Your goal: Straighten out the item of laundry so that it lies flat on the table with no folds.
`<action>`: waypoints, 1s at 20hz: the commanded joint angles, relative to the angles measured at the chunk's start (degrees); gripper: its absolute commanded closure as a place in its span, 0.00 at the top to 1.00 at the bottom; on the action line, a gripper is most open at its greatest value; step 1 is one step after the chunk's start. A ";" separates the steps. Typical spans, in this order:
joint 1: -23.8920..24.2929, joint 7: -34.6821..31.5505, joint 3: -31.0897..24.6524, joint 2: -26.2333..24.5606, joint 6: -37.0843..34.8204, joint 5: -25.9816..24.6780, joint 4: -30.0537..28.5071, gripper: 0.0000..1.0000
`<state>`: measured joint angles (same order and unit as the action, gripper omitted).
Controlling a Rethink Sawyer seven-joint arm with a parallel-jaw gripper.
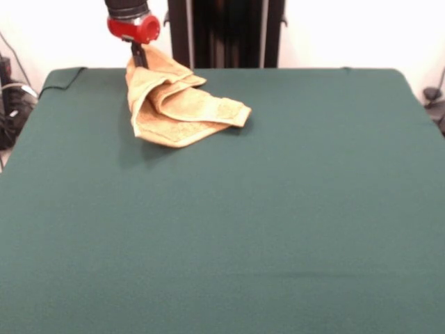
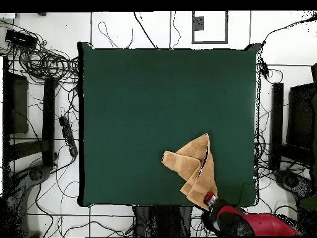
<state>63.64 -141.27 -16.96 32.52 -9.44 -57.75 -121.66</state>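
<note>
One corner of the towel [image 1: 177,104] is all I seem to have: my pincer [image 1: 139,54] comes down from the red wrist at the robot's side of the surface [image 1: 278,223], and its dark tip meets the cloth where the cloth peaks, so I judge it closed on that raised corner, though the tips themselves are mostly hidden by the terry. From that peak the towel hangs and slumps outward onto the green cloth, near the edge by my pedestal and toward one side of the surface, in the overhead view [image 2: 195,168] a rough triangle with several layers lapped over each other. A paler woven band shows along the lower fold in the front view. It is far from flat. To do this step well, I think I should keep the grip firm and draw the held corner away from the heap, low and slowly, so the dragging layers peel off one another instead of bunching. Most of the surface lies open toward its middle, which gives room to pull; hauling toward the near edge risks the cloth sliding off.
</note>
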 commanded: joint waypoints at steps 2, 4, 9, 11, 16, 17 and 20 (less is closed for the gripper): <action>1.63 19.15 -12.93 -4.44 -8.30 -4.22 5.15 0.00; 2.31 18.91 -13.37 -4.56 -8.53 -4.37 4.93 0.00; 3.46 17.93 -14.22 -4.96 -8.90 -4.89 4.78 0.00; 3.31 17.26 -14.13 -4.87 -8.58 -5.52 4.90 0.00; 2.93 16.39 -13.68 -4.37 -8.52 -6.78 5.93 0.00; 2.99 16.54 -13.82 -4.33 -8.65 -6.77 5.97 0.00; 3.77 17.92 -14.65 -4.12 -9.65 -6.41 5.89 0.00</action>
<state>69.31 -141.25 -23.51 30.98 -14.43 -60.09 -121.77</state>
